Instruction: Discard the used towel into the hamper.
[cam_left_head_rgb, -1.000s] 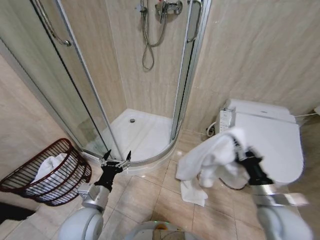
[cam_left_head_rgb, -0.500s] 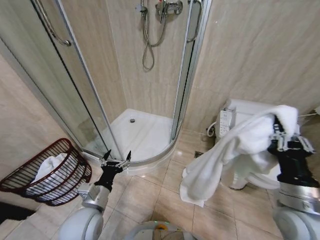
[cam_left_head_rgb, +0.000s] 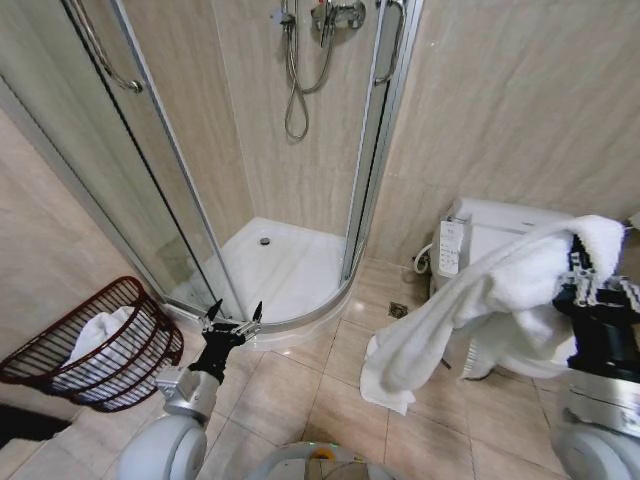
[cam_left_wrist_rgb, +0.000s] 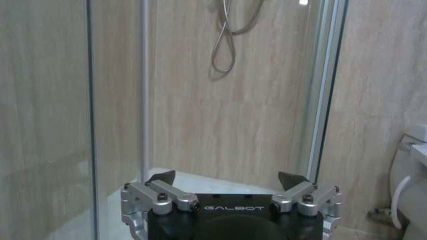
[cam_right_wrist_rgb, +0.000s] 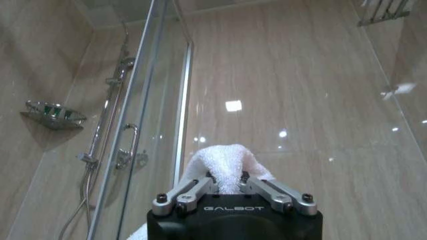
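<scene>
My right gripper (cam_left_head_rgb: 590, 262) is raised at the far right, shut on a white towel (cam_left_head_rgb: 470, 305) that hangs from it down to the left, its lower end just above the floor tiles. In the right wrist view the towel (cam_right_wrist_rgb: 223, 162) bulges out between the closed fingers (cam_right_wrist_rgb: 261, 187) of that gripper (cam_right_wrist_rgb: 227, 181). The hamper (cam_left_head_rgb: 95, 345), a dark reddish-brown wire basket, stands on the floor at the far left and holds another white towel (cam_left_head_rgb: 105, 335). My left gripper (cam_left_head_rgb: 232, 318) hovers open and empty just right of the hamper; the left wrist view shows its fingers (cam_left_wrist_rgb: 160, 177) spread wide.
A white toilet (cam_left_head_rgb: 490, 235) stands behind the hanging towel on the right. The glass shower enclosure (cam_left_head_rgb: 280, 270) with its raised white tray fills the middle back, close in front of my left gripper. Tiled floor lies between hamper and toilet.
My right gripper has lifted the towel up and to the right, from in front of the toilet to the view's right edge. The left arm has stayed still.
</scene>
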